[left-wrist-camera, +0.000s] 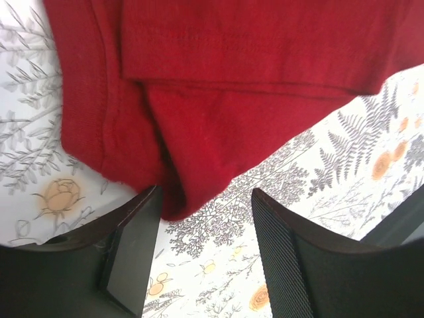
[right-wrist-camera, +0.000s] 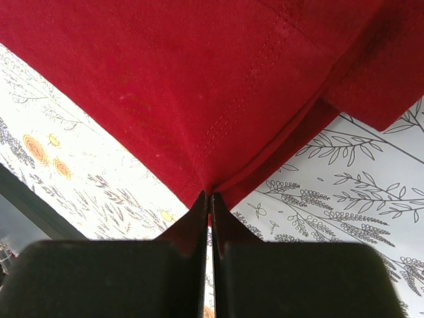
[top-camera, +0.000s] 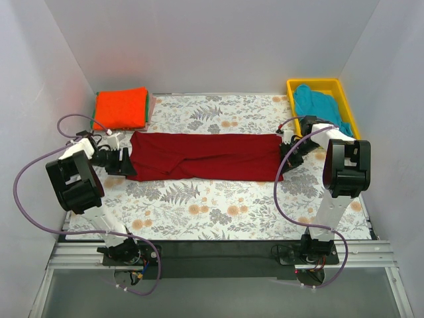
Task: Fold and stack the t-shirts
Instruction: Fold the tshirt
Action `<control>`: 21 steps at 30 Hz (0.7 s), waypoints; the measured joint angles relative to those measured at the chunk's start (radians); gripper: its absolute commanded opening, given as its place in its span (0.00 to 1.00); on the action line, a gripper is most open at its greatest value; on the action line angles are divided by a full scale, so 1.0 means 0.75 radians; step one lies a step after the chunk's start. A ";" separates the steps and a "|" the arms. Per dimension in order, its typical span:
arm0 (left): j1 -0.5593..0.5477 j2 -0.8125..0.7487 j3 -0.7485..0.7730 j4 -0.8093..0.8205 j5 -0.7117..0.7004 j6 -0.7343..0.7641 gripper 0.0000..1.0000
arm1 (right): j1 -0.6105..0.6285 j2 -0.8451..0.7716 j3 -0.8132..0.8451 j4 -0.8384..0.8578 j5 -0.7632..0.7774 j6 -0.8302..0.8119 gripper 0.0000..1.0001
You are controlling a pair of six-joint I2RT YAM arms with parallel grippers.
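On the table (top-camera: 218, 199), one maroon t-shirt (top-camera: 205, 156), one folded stack (top-camera: 120, 108).

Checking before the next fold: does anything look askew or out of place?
The maroon t-shirt lies unevenly folded, its near edge jagged toward the left. The right gripper pinches one corner; the left gripper is open.

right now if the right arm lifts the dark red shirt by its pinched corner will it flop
Probably floppy: the dark red shirt lies in soft overlapping folds, so it should sag below the right gripper. Its other end would likely drag, since the left gripper stands open there.
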 measured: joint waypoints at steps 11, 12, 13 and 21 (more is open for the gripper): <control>0.015 0.005 0.210 -0.057 0.060 -0.074 0.59 | 0.000 -0.004 -0.008 -0.001 0.004 -0.021 0.01; 0.015 0.015 0.210 -0.056 0.070 -0.082 0.59 | 0.000 -0.004 -0.008 -0.001 0.004 -0.023 0.01; 0.015 0.037 0.209 -0.054 0.083 -0.096 0.59 | 0.000 -0.004 -0.008 -0.001 0.004 -0.024 0.01; 0.013 0.159 0.116 0.025 0.067 -0.213 0.59 | -0.001 -0.007 -0.008 -0.004 0.006 -0.024 0.01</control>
